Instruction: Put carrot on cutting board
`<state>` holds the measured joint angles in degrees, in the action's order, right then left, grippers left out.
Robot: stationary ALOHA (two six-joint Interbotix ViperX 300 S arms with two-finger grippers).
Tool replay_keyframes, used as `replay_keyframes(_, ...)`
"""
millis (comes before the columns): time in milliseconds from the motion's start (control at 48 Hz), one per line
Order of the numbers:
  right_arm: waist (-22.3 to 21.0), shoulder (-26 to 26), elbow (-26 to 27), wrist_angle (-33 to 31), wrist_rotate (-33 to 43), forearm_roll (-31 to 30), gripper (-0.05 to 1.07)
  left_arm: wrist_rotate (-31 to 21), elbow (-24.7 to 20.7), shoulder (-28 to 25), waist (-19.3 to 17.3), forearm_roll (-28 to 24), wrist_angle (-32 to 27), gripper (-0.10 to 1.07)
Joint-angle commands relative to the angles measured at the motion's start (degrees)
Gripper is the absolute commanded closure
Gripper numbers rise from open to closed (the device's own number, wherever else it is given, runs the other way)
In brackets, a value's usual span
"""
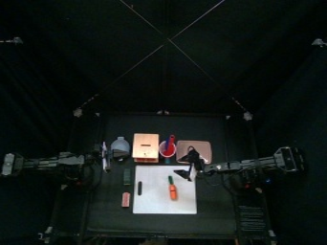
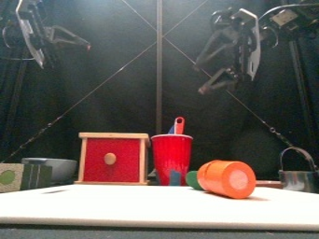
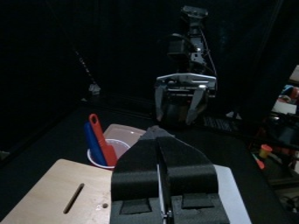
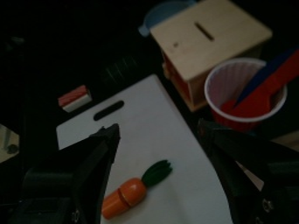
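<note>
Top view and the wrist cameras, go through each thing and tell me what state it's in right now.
carrot: lying flat on the board, not held
cutting board: flat on the table
red cup: upright, utensils inside
wooden box: upright, closed
right gripper: open, empty, above the carrot
left gripper: shut, empty

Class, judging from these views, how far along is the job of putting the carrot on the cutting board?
Done: the carrot lies on the white cutting board, touching nothing else. In hand: nothing; the right gripper hangs open above the table, and the left gripper is shut, holding nothing. Left: apparently only parking the arms.
</note>
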<state>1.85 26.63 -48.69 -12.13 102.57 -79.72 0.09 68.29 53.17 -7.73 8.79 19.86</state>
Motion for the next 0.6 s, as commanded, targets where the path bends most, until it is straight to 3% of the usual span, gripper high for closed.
replay_keyframes(0,-0.18,4.13,-0.09,0.18,0.0,-3.43,0.02,0.09,-1.67,-0.35,0.18,0.88,0.62,0.98)
replay_keyframes(146,-0.7,6.42,-1.32,-0.18,0.09,-5.27,0.02,0.18,-1.14,-0.35,0.18,2.02,0.7,0.98)
replay_keyframes(583,-2.55,2.99,-1.32,-0.18,0.18,-2.81,0.02,0.26,1.67,-0.35,-3.25,2.02,0.88,0.98)
